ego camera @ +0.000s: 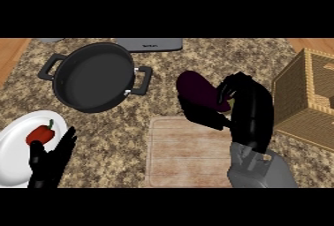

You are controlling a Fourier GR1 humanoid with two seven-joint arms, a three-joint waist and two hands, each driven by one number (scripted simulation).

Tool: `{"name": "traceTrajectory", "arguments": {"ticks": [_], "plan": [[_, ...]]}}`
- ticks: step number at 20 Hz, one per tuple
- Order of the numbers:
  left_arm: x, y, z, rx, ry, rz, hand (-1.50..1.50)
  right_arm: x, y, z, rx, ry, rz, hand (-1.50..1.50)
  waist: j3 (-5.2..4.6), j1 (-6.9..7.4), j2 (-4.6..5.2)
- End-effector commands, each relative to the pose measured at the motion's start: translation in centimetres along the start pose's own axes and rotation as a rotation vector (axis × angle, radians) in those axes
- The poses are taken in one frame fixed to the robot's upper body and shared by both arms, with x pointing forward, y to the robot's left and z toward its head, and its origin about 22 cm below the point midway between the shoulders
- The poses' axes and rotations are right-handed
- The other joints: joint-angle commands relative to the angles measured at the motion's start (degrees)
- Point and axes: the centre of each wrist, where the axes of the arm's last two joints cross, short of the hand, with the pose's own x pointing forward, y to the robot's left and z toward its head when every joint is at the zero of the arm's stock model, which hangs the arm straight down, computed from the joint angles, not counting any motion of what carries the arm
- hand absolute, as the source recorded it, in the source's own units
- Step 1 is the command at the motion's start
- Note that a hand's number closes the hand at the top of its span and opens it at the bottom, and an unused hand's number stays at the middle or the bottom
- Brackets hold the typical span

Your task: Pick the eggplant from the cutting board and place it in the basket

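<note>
1. Right hand (244, 106): I read it at about 3 o'clock from the view's centre, forearm entering from the lower edge. Its fingers (205, 115) and thumb are curled round the eggplant (199, 90), gripping it.

2. Eggplant: dark purple, held clear of the cutting board (186, 152). In the view it sits just past the board's far edge, at roughly 1 o'clock from the board's middle. It lies between the pan (94, 77) and the basket (306, 97), not touching either.

3. Basket: woven, at 3 o'clock, against the right edge of the view, just beside the right hand.

4. Left hand (49, 161): at 8 o'clock, near the lower left edge. Fingers straight and relaxed, pointing up, holding nothing. It rests, overlapping the near rim of the white plate (16, 145).

5. Plate: carries a red bell pepper (40, 134), just beside the left hand's fingertips.

6. Pan: black, two handles, at 10 o'clock on the speckled counter (111, 145), well apart from the board.

7. A grey object (150, 43) lies at 12 o'clock along the far edge; I cannot tell what it is.
</note>
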Motion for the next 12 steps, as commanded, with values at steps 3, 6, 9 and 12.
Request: {"name": "traceTrajectory", "arguments": {"ticks": [3, 6, 9, 12], "plan": [[-0.3, -0.3, -0.3, -0.02, 0.062, -0.008, 0.0, 2.8, -6.4, 1.2, -0.212, 0.092, -0.049, 1.5, -0.43, 1.08, 0.64], [-1.4, -1.2, -0.2, -0.013, 0.072, -0.001, 0.0, 2.7, -10.4, 0.6, -0.285, 0.113, -0.045, 1.5, -0.42, 0.79, 0.61], [-0.1, -0.3, -0.8, -0.02, 0.059, -0.011, 0.0, 3.9, -12.7, -0.6, -0.318, 0.141, -0.057, 1.5, -0.43, 1.25, 0.75], [0.1, -0.6, -1.0, -0.011, 0.06, -0.015, 0.0, 2.7, -16.2, -2.9, -0.338, 0.151, -0.05, 1.5, -0.4, 1.16, 0.82]]}}
